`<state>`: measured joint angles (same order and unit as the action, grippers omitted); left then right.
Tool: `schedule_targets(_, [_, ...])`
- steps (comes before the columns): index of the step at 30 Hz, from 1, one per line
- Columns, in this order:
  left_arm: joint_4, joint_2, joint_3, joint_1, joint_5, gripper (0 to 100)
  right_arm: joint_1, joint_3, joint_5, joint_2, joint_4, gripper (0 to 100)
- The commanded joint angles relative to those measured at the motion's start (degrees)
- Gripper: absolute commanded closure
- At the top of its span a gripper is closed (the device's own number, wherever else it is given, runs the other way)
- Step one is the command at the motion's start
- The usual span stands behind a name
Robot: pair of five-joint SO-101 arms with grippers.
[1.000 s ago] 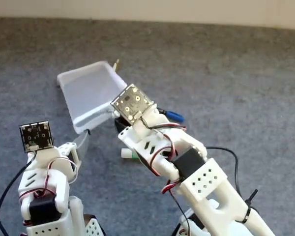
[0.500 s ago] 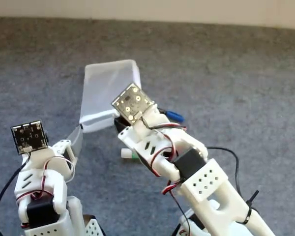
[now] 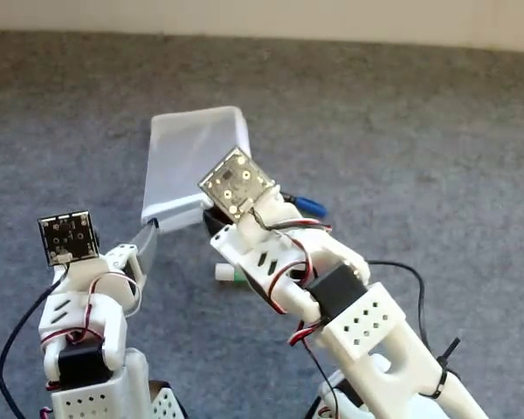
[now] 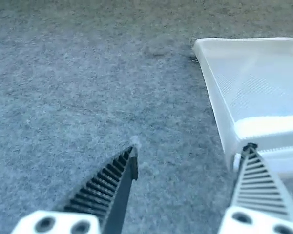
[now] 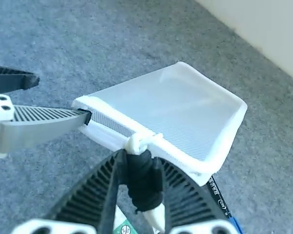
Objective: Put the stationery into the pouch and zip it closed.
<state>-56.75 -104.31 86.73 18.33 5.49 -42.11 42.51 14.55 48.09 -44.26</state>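
Pouch [image 3: 192,157] lies flat on the grey carpet [image 3: 402,113], with its mouth edge toward both arms.

Right gripper [image 5: 139,163] is at the pouch mouth, fingers clamped on a tab of the pouch. The tab's end meets a white nub [image 5: 142,142] on the mouth edge. Zipper pull or seam, cannot tell.

Left gripper [image 4: 191,148] is at the pouch's mouth corner, fingers spread wide with nothing between them. One fingertip touches the pouch edge.

Judgement: the step in hand is opening the pouch, and the mouth looks barely parted.

- Close your left fingers on the upper lip only, then raise it until a gap shows.
- Keep the right arm still, at the pouch's mouth. The mesh looks light and will likely slide, so keep the corner held.
- Let go only once the pouch is well open.

Not yet loaded: blue pen [image 3: 310,207] just beside the pouch's other mouth corner; white-and-green item [image 3: 227,273] a little short of the pouch mouth.
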Motion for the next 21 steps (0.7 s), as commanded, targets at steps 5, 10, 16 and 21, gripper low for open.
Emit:
schedule_targets(5, [2.90, -0.75, -0.66, -0.92, 0.70, 70, -2.33, -0.57, -0.35, 1.98, -1.80, 99.4])
schedule_targets(10, [4.48, -0.75, -0.31, -1.19, 0.70, 70, -3.30, -0.57, -0.35, 2.07, -2.95, 99.4])
schedule_targets(16, [5.54, -0.75, 1.01, -1.19, 0.70, 70, -3.82, -0.92, -0.44, 2.07, -5.49, 99.4])
schedule_targets(21, [9.32, -0.75, 3.30, -1.19, 0.44, 77, -6.37, -0.92, -0.44, 2.07, -7.96, 99.4])
